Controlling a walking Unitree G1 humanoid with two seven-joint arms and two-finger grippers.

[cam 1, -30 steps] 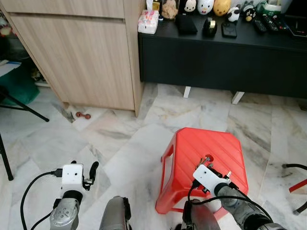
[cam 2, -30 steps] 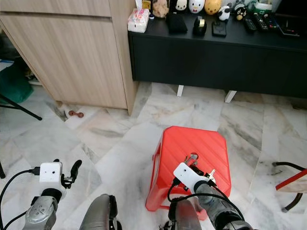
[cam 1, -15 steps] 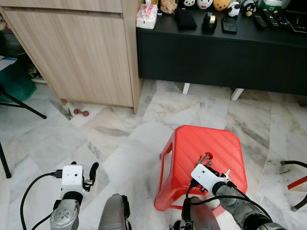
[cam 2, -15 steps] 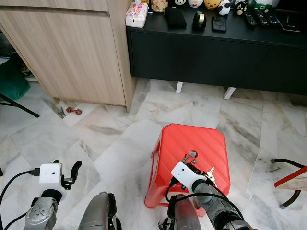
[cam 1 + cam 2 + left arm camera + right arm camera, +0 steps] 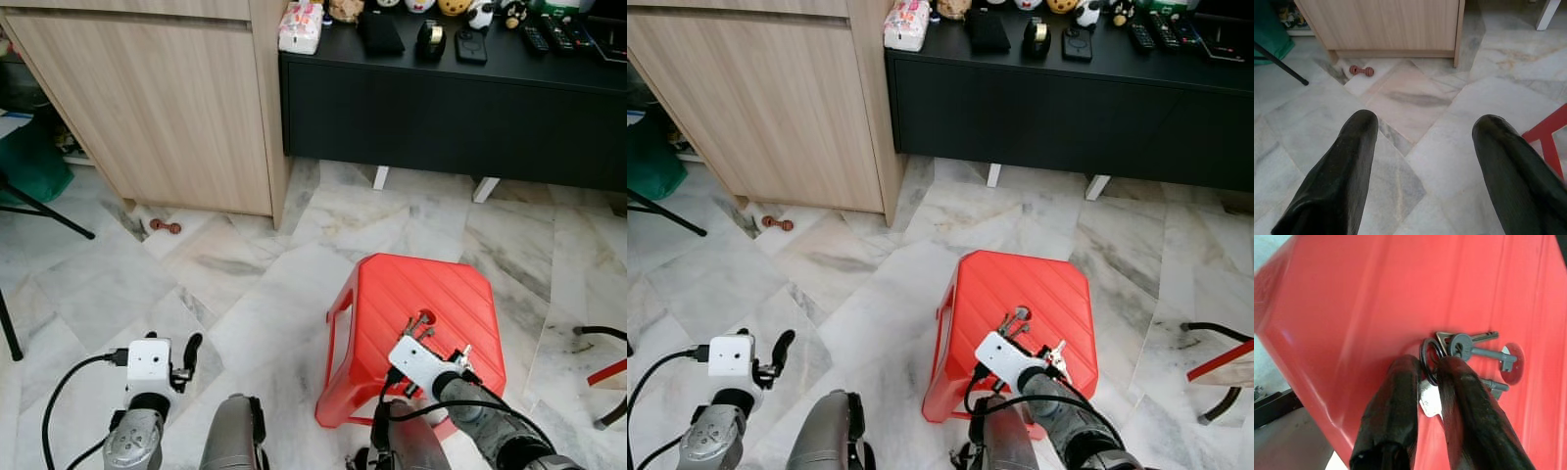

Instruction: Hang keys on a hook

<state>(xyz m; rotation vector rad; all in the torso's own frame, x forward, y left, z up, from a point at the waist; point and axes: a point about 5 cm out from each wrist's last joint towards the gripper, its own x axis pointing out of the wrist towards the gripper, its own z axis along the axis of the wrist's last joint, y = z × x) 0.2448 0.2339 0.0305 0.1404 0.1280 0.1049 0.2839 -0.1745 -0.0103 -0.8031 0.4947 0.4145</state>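
A bunch of grey metal keys on a dark ring lies on top of a red plastic stool, next to the small hole in its seat. My right gripper reaches down onto the stool, and its two black fingers are pinched together on the ring and a flat key. From the head, the keys show just past the white wrist camera. My left gripper hangs open over the marble floor, low at the left, holding nothing.
A light wooden cabinet and a black low console with small items on top stand ahead. A small red dumbbell toy lies by the cabinet. Black stand legs are at the left, a piece of furniture with curved black legs at the right.
The whole picture has shifted slightly, so the head camera moved. My right gripper stays pinched on the keys on the stool. The left arm has not moved.
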